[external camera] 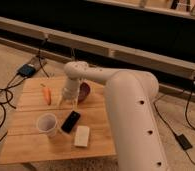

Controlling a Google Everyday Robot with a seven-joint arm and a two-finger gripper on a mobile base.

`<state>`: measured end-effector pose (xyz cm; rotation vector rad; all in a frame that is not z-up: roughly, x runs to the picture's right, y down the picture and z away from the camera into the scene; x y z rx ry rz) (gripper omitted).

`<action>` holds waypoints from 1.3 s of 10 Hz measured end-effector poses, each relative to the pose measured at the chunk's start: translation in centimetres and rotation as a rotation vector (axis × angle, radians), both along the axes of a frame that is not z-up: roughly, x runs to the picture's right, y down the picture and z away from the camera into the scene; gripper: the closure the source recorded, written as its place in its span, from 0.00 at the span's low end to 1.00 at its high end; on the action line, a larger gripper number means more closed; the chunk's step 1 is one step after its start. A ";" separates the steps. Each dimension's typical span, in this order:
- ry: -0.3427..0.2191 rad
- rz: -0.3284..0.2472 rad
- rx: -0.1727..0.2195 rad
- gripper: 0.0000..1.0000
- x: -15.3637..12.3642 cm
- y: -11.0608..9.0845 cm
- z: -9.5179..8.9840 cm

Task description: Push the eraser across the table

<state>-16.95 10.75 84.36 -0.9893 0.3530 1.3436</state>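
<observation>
The robot's big white arm [128,107] bends over the tabletop [28,145] from the right side of the view. At its end, the gripper [67,103] points down near the back half of the tabletop. Its two fingers [60,102] look spread apart, and nothing is held between them. The tips are close to the wood or on it; it is hard to tell which.

The eraser [71,121] is a small flat black block. It lies near the middle of the tabletop, turned at a slant. It sits in front of the gripper and is not touching it.

A white cup [47,124] stands up just to the left of the eraser. A pale flat block [82,135] lies just beside the eraser, closer to the front edge. An orange carrot [47,94] lies to the left of the gripper. A dark red bowl [84,91] sits just to the right of the gripper, partly behind the arm.

Black cables [3,95] lie on the floor to the left of the table.
</observation>
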 end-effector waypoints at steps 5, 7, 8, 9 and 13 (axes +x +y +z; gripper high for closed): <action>0.138 -0.006 -0.041 0.35 2.3 3.5 -3.1; 0.160 0.000 -0.070 0.35 2.3 5.2 -3.5; 0.164 0.005 -0.076 0.35 2.3 5.7 -3.4; 0.165 0.011 -0.079 0.35 2.3 6.0 -3.1; 0.159 0.044 -0.088 0.35 2.9 6.8 -0.7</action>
